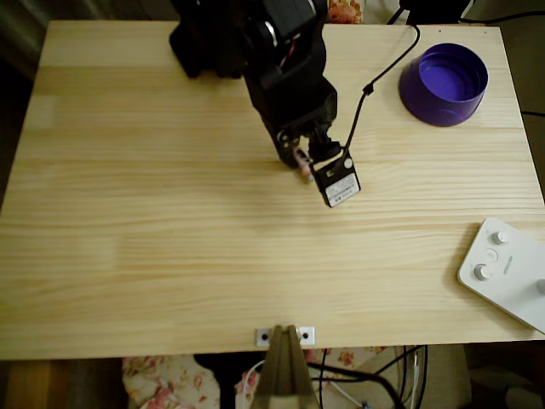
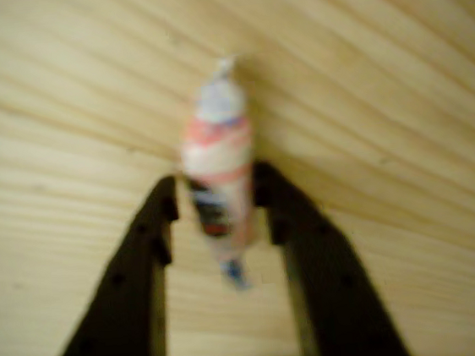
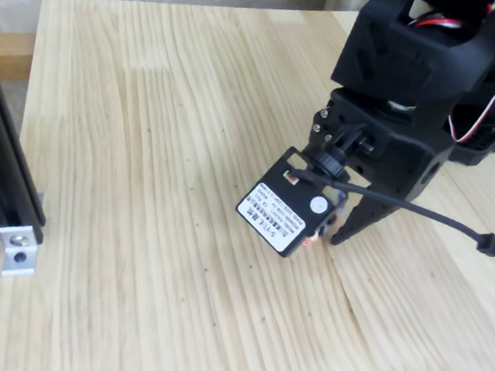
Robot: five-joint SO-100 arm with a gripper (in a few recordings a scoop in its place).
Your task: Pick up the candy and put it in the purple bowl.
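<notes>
The candy (image 2: pixel 219 180) sits between the claw (image 2: pixel 219 205) fingers, which press its wrapped middle, low over the counter (image 1: pixel 170 213). It looks light and crinkly, likely slippery, so the firm middle suits gripping better than the twisted ends. The purple bowl (image 1: pixel 444 83) stands well apart.

We are seeing, in the overhead view, the gripper (image 1: pixel 301 162) sitting mid-table (image 1: pixel 170 213) with the candy (image 1: pixel 303 165) between its fingers. The purple bowl (image 1: pixel 444 83) is sitting far right and behind; a box with knobs (image 1: pixel 507 271) is lying right, in front.
</notes>
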